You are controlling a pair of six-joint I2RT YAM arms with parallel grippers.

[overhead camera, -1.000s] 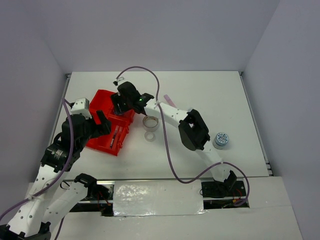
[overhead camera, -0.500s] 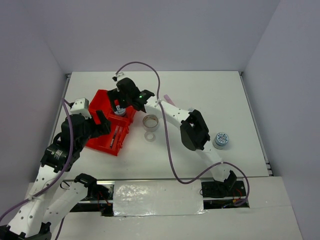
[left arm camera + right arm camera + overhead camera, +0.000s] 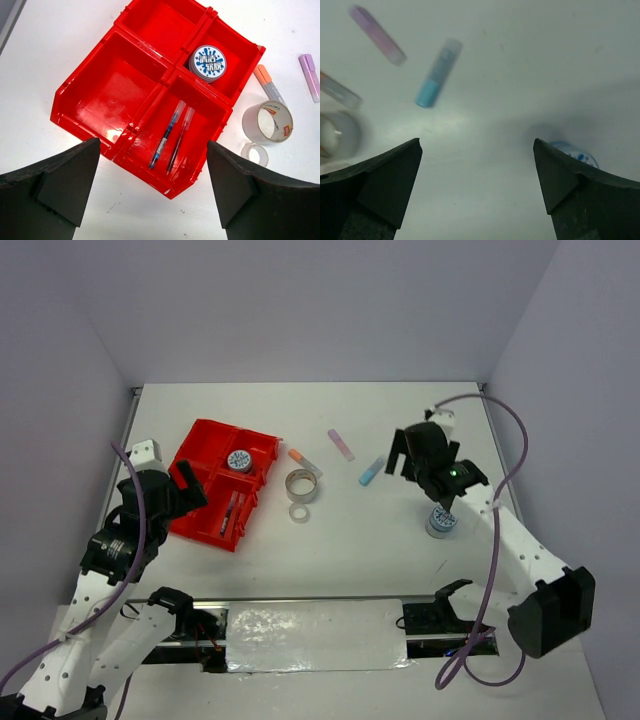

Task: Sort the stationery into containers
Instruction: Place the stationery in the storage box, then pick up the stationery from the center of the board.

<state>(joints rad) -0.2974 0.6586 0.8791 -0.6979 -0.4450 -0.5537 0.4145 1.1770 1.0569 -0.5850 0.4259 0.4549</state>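
The red tray (image 3: 200, 455) lies at the left, also in the left wrist view (image 3: 115, 80). One blue-white tape roll (image 3: 238, 461) (image 3: 207, 62) lies in its far right compartment. A blue pen (image 3: 167, 134) and a red pen (image 3: 181, 137) lie in the near right one. My left gripper (image 3: 188, 490) (image 3: 153, 150) is open and empty above the tray's near edge. My right gripper (image 3: 412, 462) (image 3: 476, 145) is open and empty above the table, between the light-blue stick (image 3: 372, 472) (image 3: 437, 75) and the second blue-white roll (image 3: 441, 522) (image 3: 575, 152).
A large tape ring (image 3: 301, 485) (image 3: 267, 122) and a small ring (image 3: 298, 511) (image 3: 254, 152) lie right of the tray. An orange-tipped grey stick (image 3: 304, 460) (image 3: 270, 85) and a pink stick (image 3: 341, 444) (image 3: 376, 34) lie behind them.
My right arm has swung from over the tray to the right side of the table, leaving a blue-white roll in the tray. My left gripper has drawn back slightly.
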